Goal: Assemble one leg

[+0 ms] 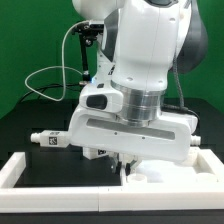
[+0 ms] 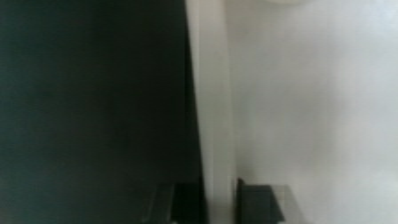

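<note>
One leg (image 1: 52,141), a stubby white post with a black-and-white tag, lies on its side on the black table at the exterior view's left. My gripper (image 1: 124,166) hangs low behind the white rim frame (image 1: 28,168), well to the right of that leg. In the wrist view my gripper (image 2: 224,204) has its two dark fingers (image 2: 185,204) on either side of the upright edge of the large white tabletop piece (image 2: 302,110). The white edge fills the gap between them. The tabletop also shows under my hand (image 1: 160,174).
The white rim frame runs along the front (image 1: 100,206) and both sides of the work area. Black cables (image 1: 50,72) and a stand rise at the back before a green wall. My arm hides the table's middle and right.
</note>
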{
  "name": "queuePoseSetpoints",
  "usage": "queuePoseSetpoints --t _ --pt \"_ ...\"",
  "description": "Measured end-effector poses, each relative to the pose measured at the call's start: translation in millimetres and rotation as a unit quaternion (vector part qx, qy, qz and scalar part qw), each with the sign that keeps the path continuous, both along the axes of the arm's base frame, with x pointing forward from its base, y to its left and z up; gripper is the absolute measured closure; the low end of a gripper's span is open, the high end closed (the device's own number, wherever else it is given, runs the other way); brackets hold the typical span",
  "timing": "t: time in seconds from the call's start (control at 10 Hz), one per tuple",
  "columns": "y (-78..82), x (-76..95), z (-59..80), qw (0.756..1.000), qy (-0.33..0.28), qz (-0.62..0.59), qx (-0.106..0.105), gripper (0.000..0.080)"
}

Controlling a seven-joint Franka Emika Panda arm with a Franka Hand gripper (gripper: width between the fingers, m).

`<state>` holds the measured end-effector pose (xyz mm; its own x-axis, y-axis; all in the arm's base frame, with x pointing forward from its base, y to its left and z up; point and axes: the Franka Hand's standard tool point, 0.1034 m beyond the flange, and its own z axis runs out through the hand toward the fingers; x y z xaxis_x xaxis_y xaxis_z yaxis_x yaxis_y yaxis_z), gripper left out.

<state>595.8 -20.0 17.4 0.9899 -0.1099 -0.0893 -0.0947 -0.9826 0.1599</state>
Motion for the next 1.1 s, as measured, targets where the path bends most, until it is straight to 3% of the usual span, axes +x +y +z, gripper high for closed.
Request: queuePoseSetpoints --t 0.1,0.2,0.3,0.4,0.5,0.7,0.9,1.0,1.1 --pt "0.2 0.0 -0.1 1.000 0.000 0.000 0.000 0.0679" --pt "0.2 -0.1 0.7 1.000 0.000 0.001 0.000 0.0497" --pt "0.8 -4.9 10.6 1.000 0.006 0.002 0.002 0.0497" --pt "2.0 -11.2 29.1 1.000 0.006 -0.004 0.006 0.0311" --pt "-0.9 -18.1 44.3 1.000 0.003 -0.020 0.013 0.0204" --pt "-26.5 -29.3 62.8 0.997 0.005 -0.064 0.039 0.0161" --pt "-51.7 -36.0 59.9 0.989 0.000 -0.141 0.053 0.0153" --pt "-45.9 -35.5 53.0 0.988 -0.001 -0.148 0.040 0.0151" --pt "-39.7 -35.1 51.9 0.983 -0.004 -0.181 0.042 0.0151"
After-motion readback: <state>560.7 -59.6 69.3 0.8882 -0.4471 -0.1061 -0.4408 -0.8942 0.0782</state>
